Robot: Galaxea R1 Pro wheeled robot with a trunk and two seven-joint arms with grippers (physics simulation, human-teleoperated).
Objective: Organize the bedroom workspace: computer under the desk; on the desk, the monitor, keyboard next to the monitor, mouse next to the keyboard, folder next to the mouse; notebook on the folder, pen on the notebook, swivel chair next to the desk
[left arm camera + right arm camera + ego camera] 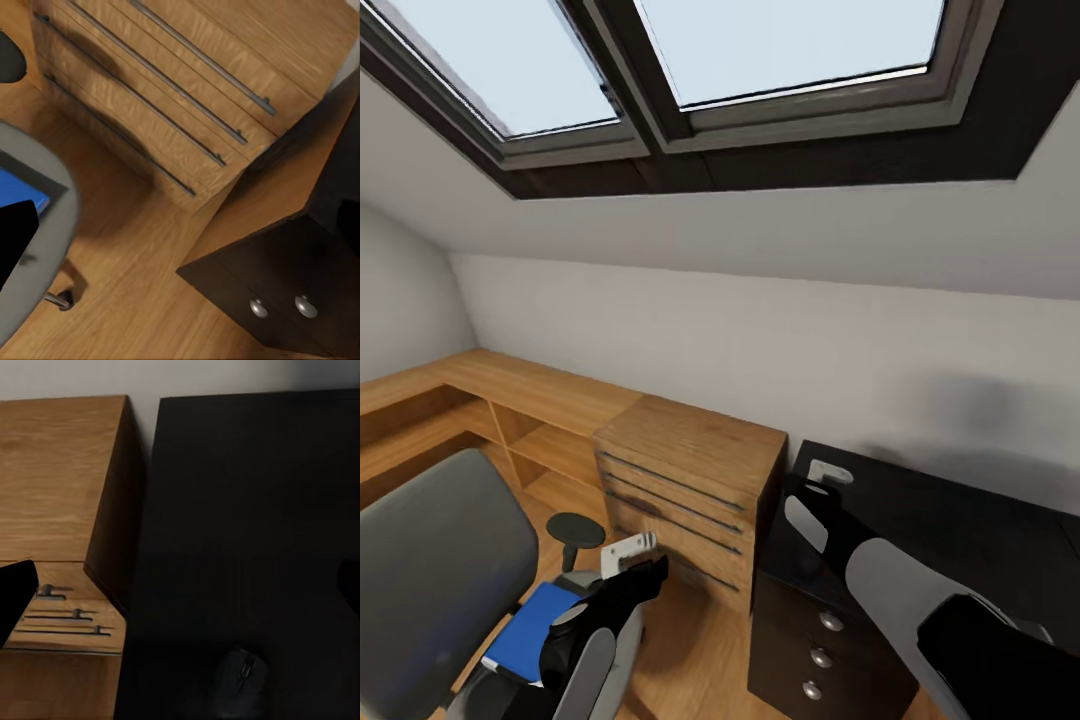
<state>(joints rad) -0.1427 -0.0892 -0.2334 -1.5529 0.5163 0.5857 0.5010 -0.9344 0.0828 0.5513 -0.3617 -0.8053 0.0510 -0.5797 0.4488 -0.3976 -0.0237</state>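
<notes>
Under the skylights, the left gripper [632,556] hovers open to the right of the blue folder [532,624] on the chair [430,560]; move over it, descend squarely, pinch its edge. Right gripper [822,482]: open over the dark desk.

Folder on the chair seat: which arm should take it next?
Left, I'd say. The left tool hangs just to the right of the blue folder on the swivel chair, while the right tool is across over the dark desk near the mouse.

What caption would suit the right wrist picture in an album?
Looking down on the dark desk, a mouse resting near its edge, a wooden drawer cabinet alongside.
</notes>
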